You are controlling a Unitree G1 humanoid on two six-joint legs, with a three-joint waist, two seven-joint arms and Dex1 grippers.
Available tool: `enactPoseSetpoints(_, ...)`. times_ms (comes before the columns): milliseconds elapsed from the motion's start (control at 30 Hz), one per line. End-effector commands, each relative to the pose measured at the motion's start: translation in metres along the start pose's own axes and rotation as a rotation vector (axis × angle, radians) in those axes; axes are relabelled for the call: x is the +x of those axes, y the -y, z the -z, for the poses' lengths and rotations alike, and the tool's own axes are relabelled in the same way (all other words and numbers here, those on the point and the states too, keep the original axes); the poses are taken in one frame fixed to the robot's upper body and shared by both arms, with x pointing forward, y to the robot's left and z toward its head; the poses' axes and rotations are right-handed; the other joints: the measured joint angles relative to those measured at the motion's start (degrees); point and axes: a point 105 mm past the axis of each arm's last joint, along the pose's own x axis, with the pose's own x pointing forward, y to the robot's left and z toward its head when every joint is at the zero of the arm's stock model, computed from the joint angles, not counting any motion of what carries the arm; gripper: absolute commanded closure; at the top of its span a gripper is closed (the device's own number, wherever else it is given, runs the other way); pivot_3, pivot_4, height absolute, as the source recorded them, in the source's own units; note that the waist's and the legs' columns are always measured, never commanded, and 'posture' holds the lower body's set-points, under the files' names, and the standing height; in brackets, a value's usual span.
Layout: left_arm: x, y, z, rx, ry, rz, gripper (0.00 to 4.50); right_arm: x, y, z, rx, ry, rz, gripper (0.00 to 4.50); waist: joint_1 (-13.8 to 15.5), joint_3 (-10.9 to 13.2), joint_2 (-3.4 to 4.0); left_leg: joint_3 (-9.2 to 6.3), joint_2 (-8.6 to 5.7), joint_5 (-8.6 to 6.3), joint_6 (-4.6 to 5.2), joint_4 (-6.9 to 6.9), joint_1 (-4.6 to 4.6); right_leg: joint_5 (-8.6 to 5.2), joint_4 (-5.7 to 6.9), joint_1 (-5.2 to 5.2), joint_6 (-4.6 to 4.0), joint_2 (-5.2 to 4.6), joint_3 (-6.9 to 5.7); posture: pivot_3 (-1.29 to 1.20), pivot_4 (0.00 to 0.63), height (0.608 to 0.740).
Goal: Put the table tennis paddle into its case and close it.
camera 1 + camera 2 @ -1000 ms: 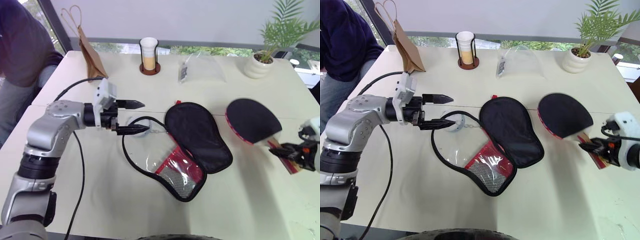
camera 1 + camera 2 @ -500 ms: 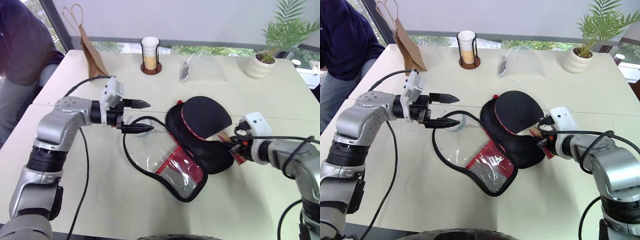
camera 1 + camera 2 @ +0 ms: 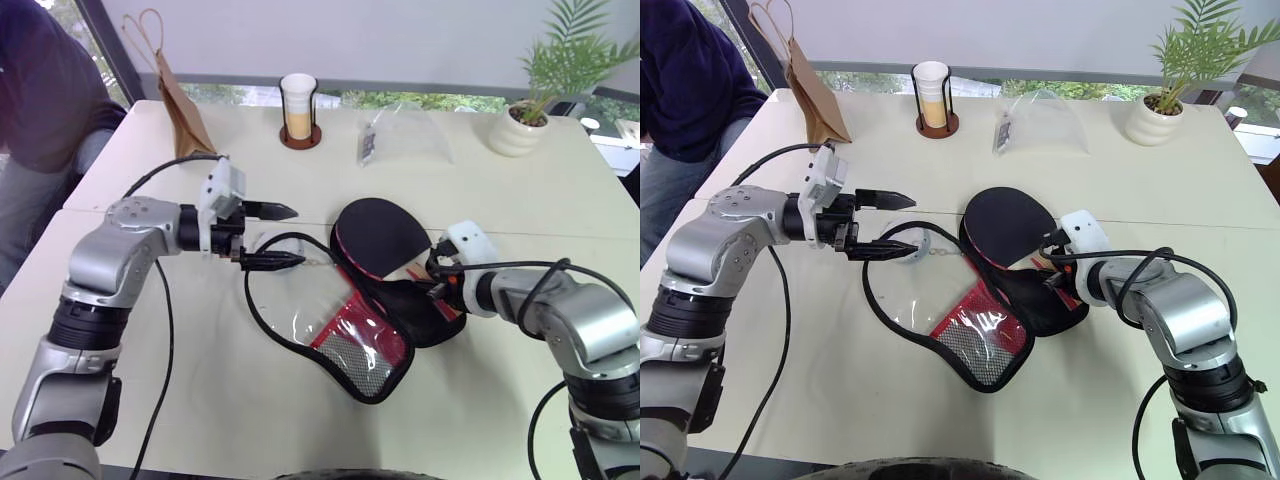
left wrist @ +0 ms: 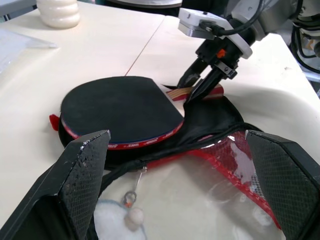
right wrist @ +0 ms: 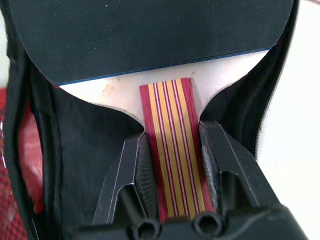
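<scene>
The case [image 3: 357, 346] lies open in the middle of the table, its red and mesh flap turned toward me. Its black half [image 3: 1055, 308] lies beyond the flap. The table tennis paddle [image 3: 381, 237] has its black face up over the far end of that black half. My right gripper [image 3: 1048, 275] is shut on the striped wooden handle [image 5: 175, 145], one finger on each side. My left gripper [image 3: 292, 236] hovers open to the left of the case, above the fuzzy charm [image 3: 915, 243], and holds nothing.
Along the far edge stand a brown paper bag [image 3: 182, 103], a cup in a holder [image 3: 298, 112], a clear plastic bag [image 3: 405, 135] and a potted plant [image 3: 520, 125]. A person [image 3: 40, 90] sits at the far left corner. A black cable hangs off my left arm.
My right gripper has carried the paddle leftward from the table's right side to over the open case's black half. The left arm has shifted a little to the right.
</scene>
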Motion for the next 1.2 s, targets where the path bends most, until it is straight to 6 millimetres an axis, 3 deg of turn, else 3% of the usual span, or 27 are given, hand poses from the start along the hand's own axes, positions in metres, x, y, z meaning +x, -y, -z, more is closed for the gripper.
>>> enactPoseSetpoints(33, -0.006, 0.001, -0.010, 0.037, 0.015, -0.020, 0.00, -0.001, -0.003, -0.014, -0.028, 0.057, -0.002, 3.63, 0.12, 0.00, 0.00, 0.00, 0.00, 0.00, 0.00, 0.00, 0.00, 0.00, 0.00, 0.00, 0.00, 0.00, 0.00, 0.00, 0.150, 0.740)
enactPoseSetpoints(367, -0.009, 0.002, -0.008, 0.033, 0.011, -0.039, 0.00, -0.004, 0.005, -0.010, -0.022, 0.041, 0.020, 3.63, 0.09, 0.00, 0.00, 0.00, 0.00, 0.00, 0.00, 0.00, 0.00, 0.00, 0.00, 0.00, 0.00, 0.00, 0.00, 0.00, 0.150, 0.740)
enactPoseSetpoints(600, -0.015, -0.004, -0.004, 0.047, -0.019, -0.058, 0.00, -0.012, 0.003, -0.024, -0.042, 0.101, 0.003, 0.34, 0.04, 0.00, 0.00, 0.00, 0.00, 0.00, 0.01, 0.00, 0.00, 0.00, 0.00, 0.00, 0.00, 0.00, 0.00, 0.00, 0.150, 0.740)
enactPoseSetpoints(633, -0.019, -0.007, -0.002, 0.055, -0.039, -0.068, 0.00, -0.016, 0.002, -0.029, -0.049, 0.121, -0.003, 0.04, 0.00, 0.00, 0.00, 0.00, 0.00, 0.00, 0.01, 0.00, 0.00, 0.00, 0.00, 0.00, 0.00, 0.00, 0.00, 0.00, 0.150, 0.740)
enactPoseSetpoints(867, -0.070, -0.019, 0.019, 0.087, -0.244, -0.115, 0.00, -0.059, -0.009, -0.067, -0.151, 0.316, -0.142, 0.04, -0.20, 0.01, 0.01, 0.00, 0.01, -0.11, 0.19, -0.06, 0.00, 0.00, -0.01, -0.05, -0.01, 0.03, -0.01, 0.00, 0.150, 0.740)
enactPoseSetpoints(967, -0.081, -0.015, 0.031, 0.082, -0.306, -0.094, 0.00, -0.071, -0.007, -0.074, -0.195, 0.348, -0.163, 0.04, -0.10, 0.01, 0.01, 0.01, 0.01, -0.15, 0.27, -0.06, 0.00, 0.00, -0.02, -0.04, -0.01, 0.01, -0.01, 0.00, 0.150, 0.740)
enactPoseSetpoints(1100, -0.077, -0.005, 0.055, 0.100, -0.369, -0.036, 0.00, -0.081, 0.006, -0.086, -0.228, 0.375, -0.130, 0.04, 0.16, 0.01, 0.02, 0.02, 0.01, -0.17, 0.29, -0.05, 0.00, 0.00, -0.02, -0.02, -0.01, -0.04, -0.01, 0.00, 0.150, 0.740)
enactPoseSetpoints(1200, -0.055, 0.005, 0.071, 0.146, -0.374, 0.026, 0.00, -0.086, 0.018, -0.091, -0.249, 0.376, -0.089, 0.04, 0.38, 0.01, 0.02, 0.03, 0.00, -0.17, 0.30, -0.05, 0.00, 0.00, -0.02, -0.02, -0.01, -0.08, 0.00, 0.00, 0.150, 0.740)
